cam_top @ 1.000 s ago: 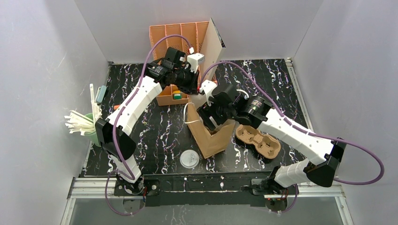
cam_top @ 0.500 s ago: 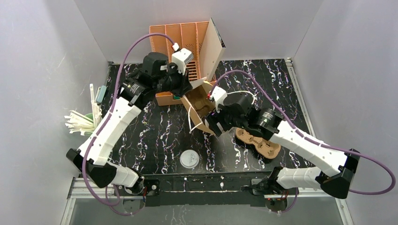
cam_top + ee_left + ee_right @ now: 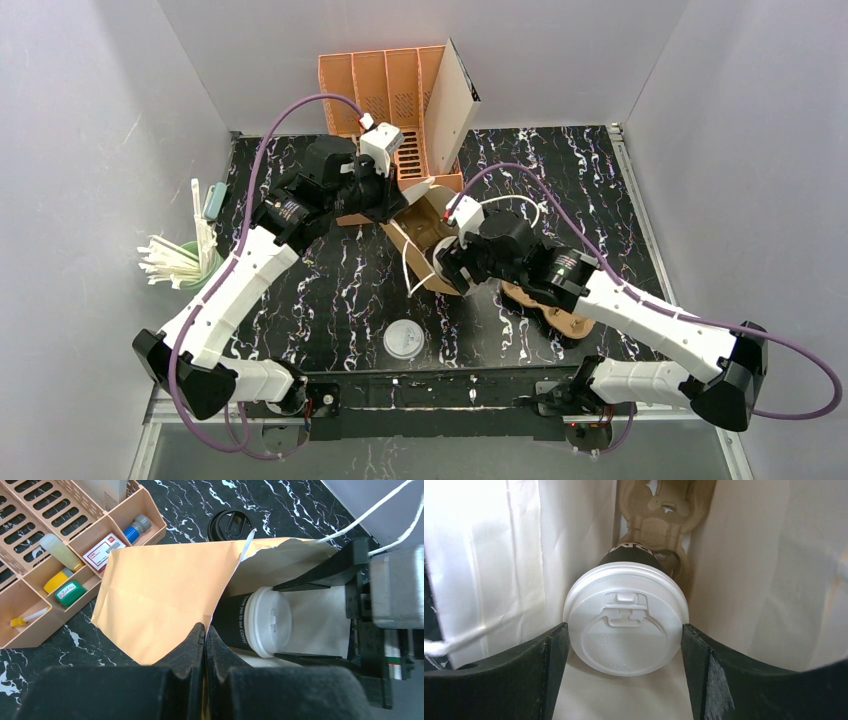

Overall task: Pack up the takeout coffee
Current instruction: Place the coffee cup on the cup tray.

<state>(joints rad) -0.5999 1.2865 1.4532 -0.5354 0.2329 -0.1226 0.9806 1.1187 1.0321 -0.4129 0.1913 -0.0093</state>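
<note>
Right gripper [image 3: 624, 630] of mine is clamping the coffee cup [image 3: 237, 622] at its white lid [image 3: 625, 617], one finger on each side of the rim. The dark cup is pointing base first into the paper bag [image 3: 160, 595] and is sitting just inside the mouth. My left gripper [image 3: 205, 640] is pinching the bag's upper edge, its fingers closed flat on the paper, and so holding the mouth open.

By my judgement I am in the middle of loading the cup into the bag. To do it well I am wanting the left pinch firm and steady so the opening does not sag onto the lid. I am also wanting the cup going in straight between the white inner walls, with the base seated before the right fingers let go. Squeezing harder at the rim could pop the lid, so I am thinking a light grip is enough.

A cardboard cup carrier [image 3: 659, 510] is showing beyond the cup, but I cannot tell whether it is lying inside the bag or behind it. The bag's bottom and the cup's base are hidden, and from above my right arm is covering the cup. A black lid [image 3: 230, 524] is lying on the table past the bag.
</note>
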